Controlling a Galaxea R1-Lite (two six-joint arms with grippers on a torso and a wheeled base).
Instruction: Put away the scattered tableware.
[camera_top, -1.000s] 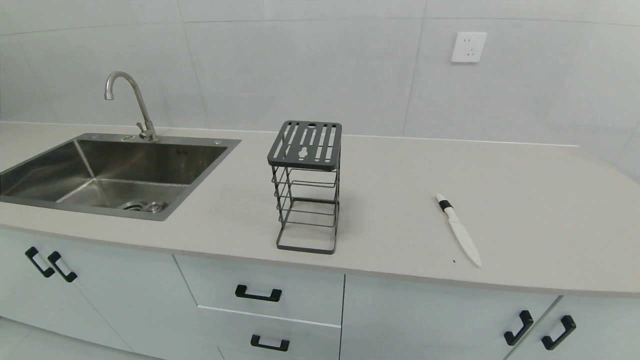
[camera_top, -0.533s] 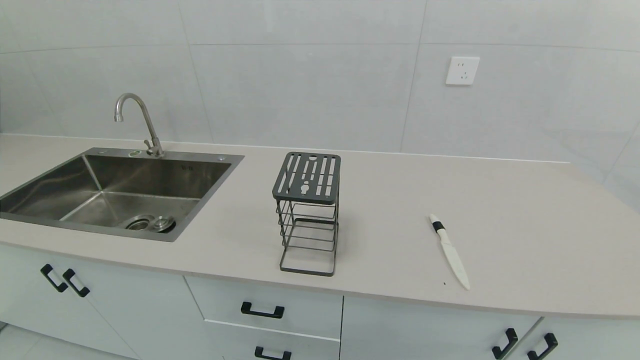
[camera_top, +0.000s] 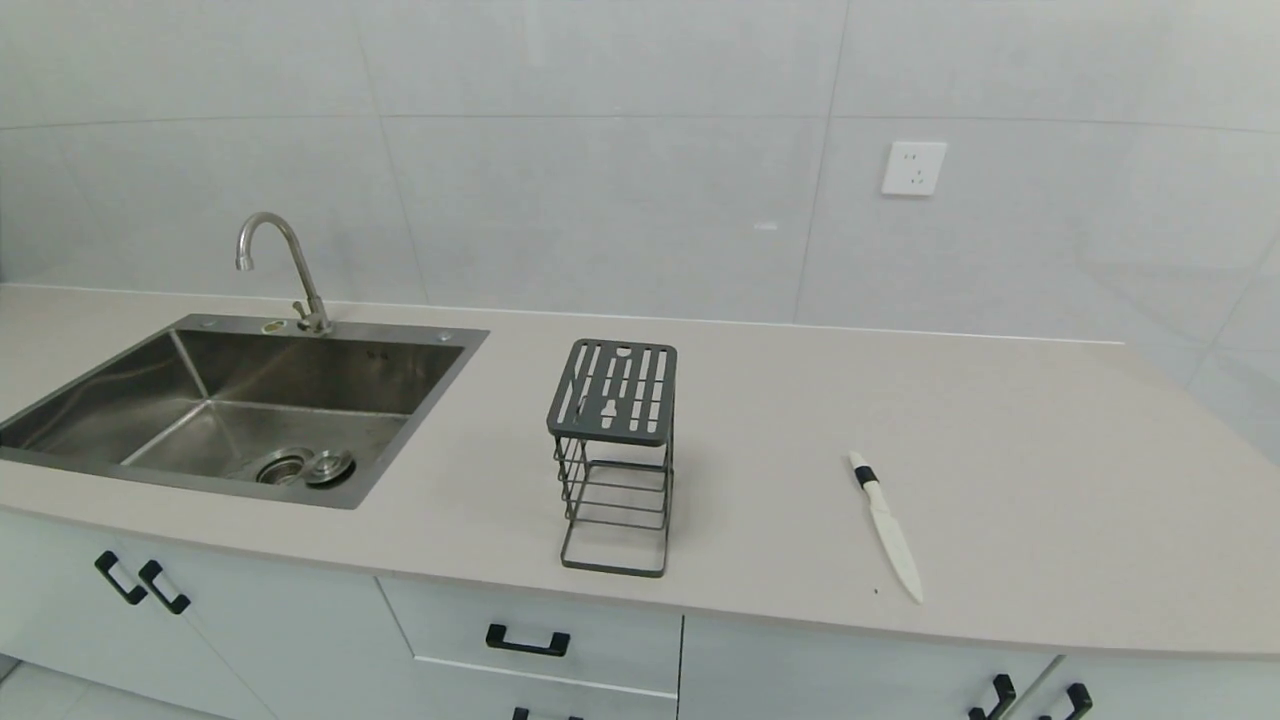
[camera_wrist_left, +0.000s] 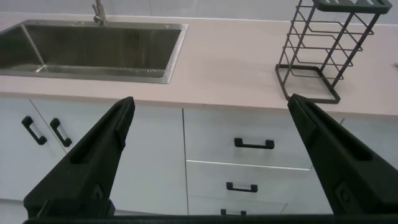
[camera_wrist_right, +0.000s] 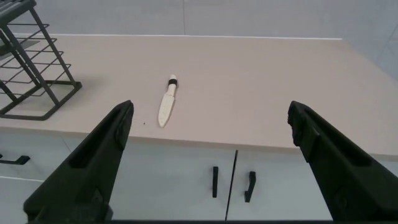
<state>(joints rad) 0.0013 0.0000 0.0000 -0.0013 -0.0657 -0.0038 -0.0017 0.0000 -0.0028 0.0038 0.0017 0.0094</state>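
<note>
A white knife (camera_top: 885, 525) with a black band on its handle lies flat on the beige counter (camera_top: 1000, 450), near the front edge at the right. It shows as the knife (camera_wrist_right: 168, 102) in the right wrist view. A dark wire knife rack (camera_top: 614, 455) with a slotted top stands upright mid-counter; the rack (camera_wrist_left: 328, 50) is also in the left wrist view. My left gripper (camera_wrist_left: 211, 118) is open, held in front of the counter, above counter height. My right gripper (camera_wrist_right: 211, 121) is open too, out from the counter edge, short of the knife.
A steel sink (camera_top: 240, 405) with a curved faucet (camera_top: 285, 265) is set in the counter at the left. Cabinet drawers with black handles (camera_top: 527, 640) run below. A wall socket (camera_top: 913, 168) sits on the tiled wall. Bare counter stretches right of the knife.
The head view has shifted: the whole scene sits lower and smaller, so the camera moved. Knife and rack keep their places on the counter.
</note>
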